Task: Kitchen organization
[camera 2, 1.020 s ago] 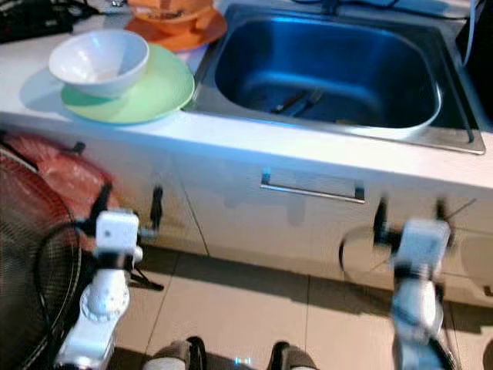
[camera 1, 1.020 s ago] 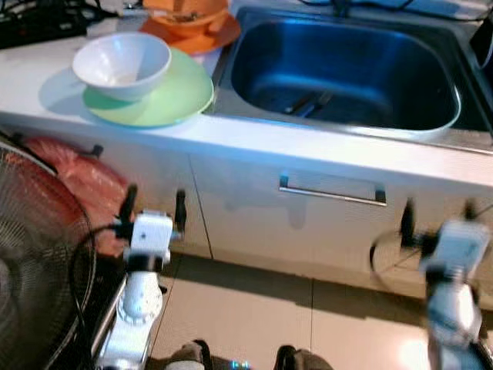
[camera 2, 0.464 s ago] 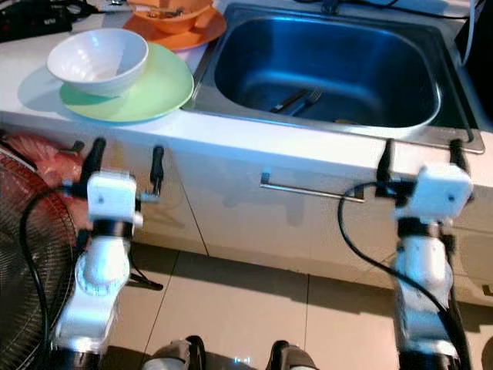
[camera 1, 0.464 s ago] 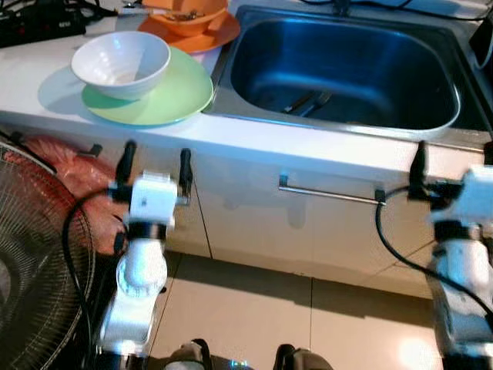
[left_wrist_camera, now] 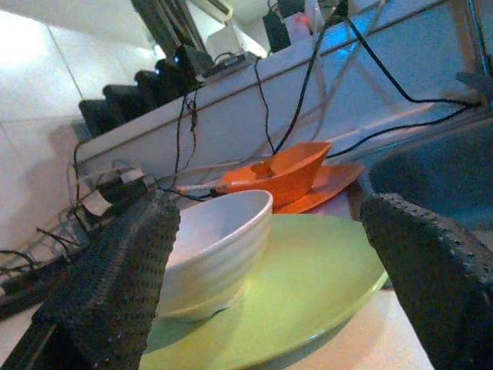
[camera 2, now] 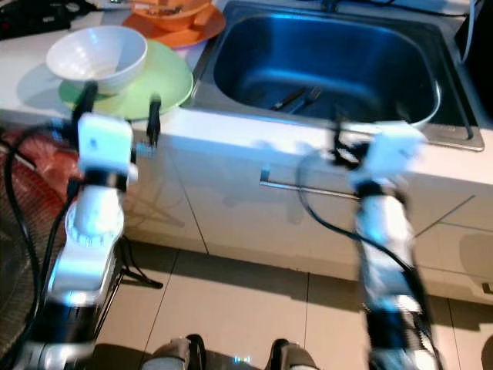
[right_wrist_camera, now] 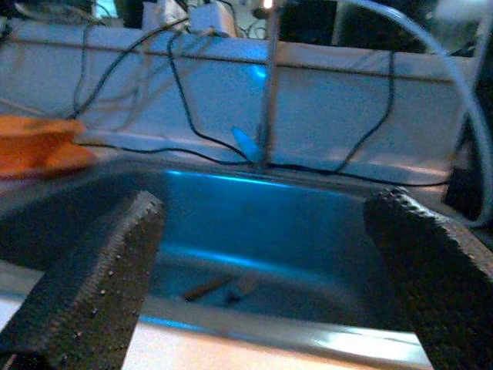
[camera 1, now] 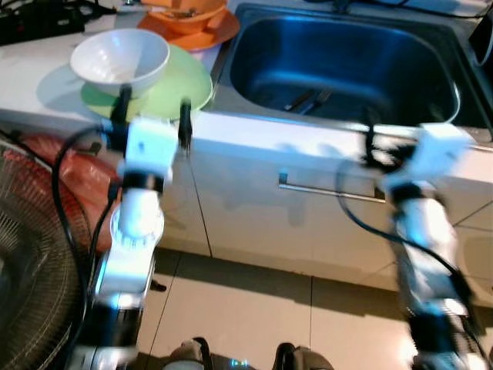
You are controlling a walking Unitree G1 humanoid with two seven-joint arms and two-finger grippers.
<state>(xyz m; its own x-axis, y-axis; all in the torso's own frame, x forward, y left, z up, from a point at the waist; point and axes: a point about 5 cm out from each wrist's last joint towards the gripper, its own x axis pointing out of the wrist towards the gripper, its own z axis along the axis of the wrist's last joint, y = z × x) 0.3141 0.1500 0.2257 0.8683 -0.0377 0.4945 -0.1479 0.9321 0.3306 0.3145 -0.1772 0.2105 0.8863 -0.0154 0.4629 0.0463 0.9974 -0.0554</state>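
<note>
Left eye view: right claw (camera 1: pixel 400 142) motion-blurred; sink (camera 1: pixel 347 69) utensils indistinct.

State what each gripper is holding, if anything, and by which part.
Nothing is held. The left gripper is open before the white bowl; the right gripper is open facing the sink.

A white counter (camera 1: pixel 254 139) tops pale cabinets (camera 1: pixel 254 223) over a beige tiled floor (camera 1: pixel 254 316).

You're in a home kitchen: a stainless steel sink (camera 1: pixel 347 69) fills the upper right, set in a white counter (camera 1: pixel 46 85) over cabinet doors with a bar handle (camera 1: pixel 327 193) (tiled floor (camera 1: pixel 254 308) below), dishes stacked upper left.
</note>
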